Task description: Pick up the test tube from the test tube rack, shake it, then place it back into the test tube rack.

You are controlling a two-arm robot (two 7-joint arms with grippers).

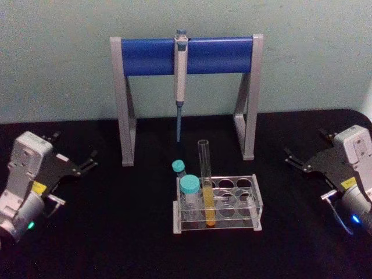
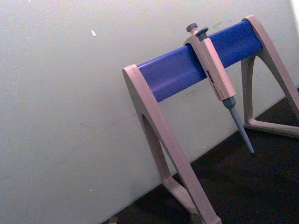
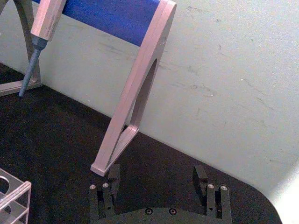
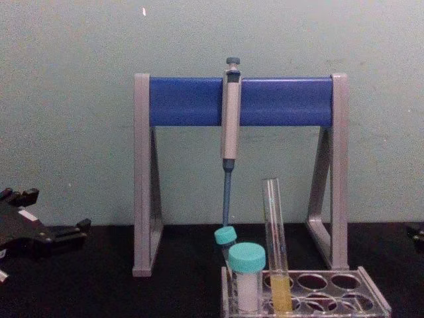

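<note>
The test tube (image 1: 204, 168) stands upright in a front hole of the clear test tube rack (image 1: 256, 200), with yellow-orange liquid in its lower part. From the chest view the test tube (image 4: 273, 225) rises well above the rack (image 4: 371, 291). My left gripper (image 1: 72, 148) hovers open at the far left of the table, well away from the rack. It also appears at the chest view's left edge as the left gripper (image 4: 50, 212). On the far right, my right gripper (image 1: 307, 146) is open too. Its wrist view shows the right gripper (image 3: 157, 175) holding nothing, with a rack corner (image 3: 11, 196) beside it.
A grey-and-blue pipette stand (image 1: 186, 55) stands behind the rack with a pipette (image 1: 181, 75) hanging from its bar, tip down. Two teal-capped vials (image 1: 189, 189) (image 1: 178, 168) sit in the rack's left holes, close to the tube. The tabletop is black.
</note>
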